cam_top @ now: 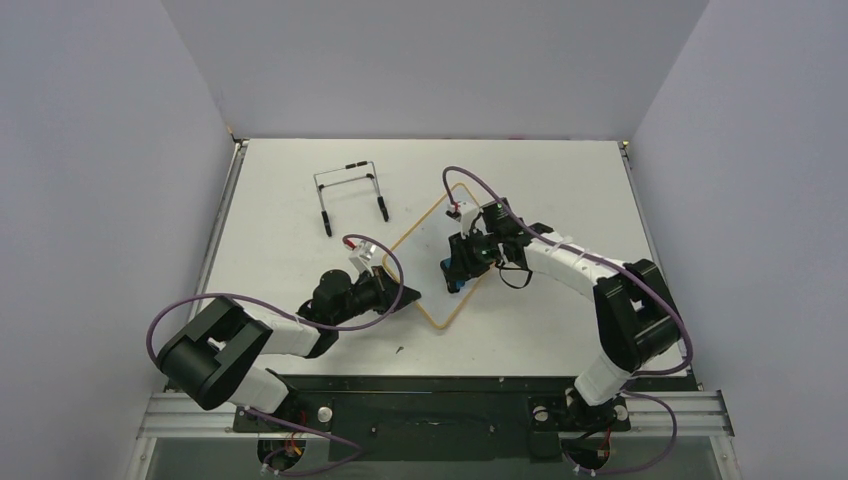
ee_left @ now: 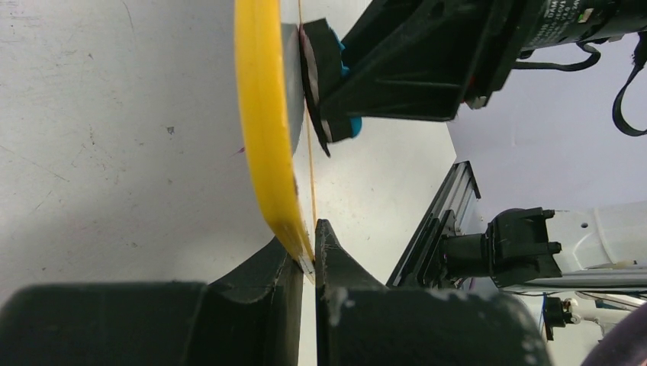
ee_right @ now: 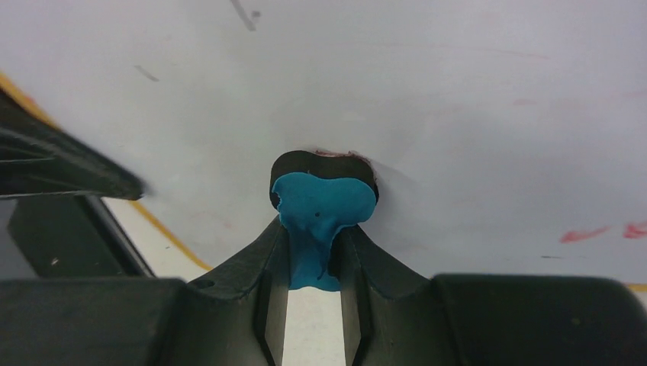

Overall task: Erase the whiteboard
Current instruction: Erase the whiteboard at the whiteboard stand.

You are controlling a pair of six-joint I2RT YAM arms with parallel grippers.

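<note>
The whiteboard (cam_top: 425, 262) lies turned like a diamond at the middle of the table, with a thin yellow frame. My left gripper (cam_top: 405, 293) is shut on its near-left edge; the left wrist view shows the yellow frame (ee_left: 267, 137) pinched between the jaws (ee_left: 311, 255). My right gripper (cam_top: 462, 270) is shut on the blue eraser (ee_right: 320, 202), whose black felt presses on the white board face (ee_right: 458, 107). Faint red marks (ee_right: 587, 234) remain at the right of the board. The eraser also shows in the left wrist view (ee_left: 328, 84).
The silver wire easel stand (cam_top: 350, 190) stands at the back left of the table. The left gripper's finger (ee_right: 61, 164) shows at the left of the right wrist view. A metal rail (cam_top: 430, 415) runs along the near edge.
</note>
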